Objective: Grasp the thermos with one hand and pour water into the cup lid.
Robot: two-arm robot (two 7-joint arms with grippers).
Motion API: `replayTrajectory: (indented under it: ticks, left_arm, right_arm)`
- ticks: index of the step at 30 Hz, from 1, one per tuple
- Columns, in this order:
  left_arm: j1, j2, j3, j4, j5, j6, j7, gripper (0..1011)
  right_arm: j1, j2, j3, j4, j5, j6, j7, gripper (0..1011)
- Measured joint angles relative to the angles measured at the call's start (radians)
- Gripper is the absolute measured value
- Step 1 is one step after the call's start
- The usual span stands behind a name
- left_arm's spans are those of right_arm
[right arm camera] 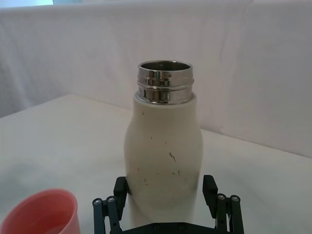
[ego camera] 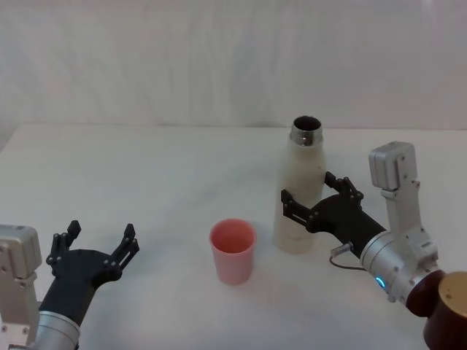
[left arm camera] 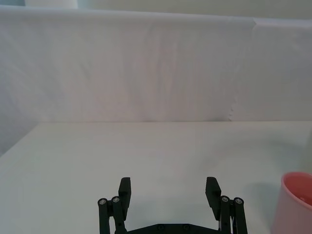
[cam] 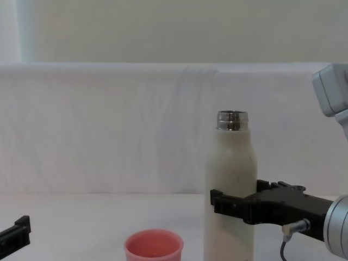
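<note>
Both fingers of my right hand [ego camera: 306, 204] flank the thermos [ego camera: 300, 195], still fully open; my left gripper [ego camera: 98, 246] idles spread.

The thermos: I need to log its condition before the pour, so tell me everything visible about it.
The thermos is a tall cream-white bottle with rounded shoulders and a shiny steel threaded neck, its mouth open with no cap. Small dark scuffs mark its body. It stands upright on the white table, to the right of the pink cup lid and apart from it. The right gripper straddles its lower body, one finger on each side; they have not closed on it.
</note>
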Motion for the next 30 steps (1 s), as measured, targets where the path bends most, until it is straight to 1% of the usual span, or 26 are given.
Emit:
replayTrajectory:
  ticks: [17, 30]
  left_arm:
    - [0.0, 0.0, 0.0, 0.0, 0.0, 0.0, 0.0, 1001]
    - [0.0, 0.0, 0.0, 0.0, 0.0, 0.0, 0.0, 1001]
  right_arm:
    - [0.027, -0.018, -0.005, 0.032, 0.004, -0.003, -0.002, 1000]
    - [0.032, -0.026, -0.006, 0.037, 0.006, -0.008, -0.009, 1000]
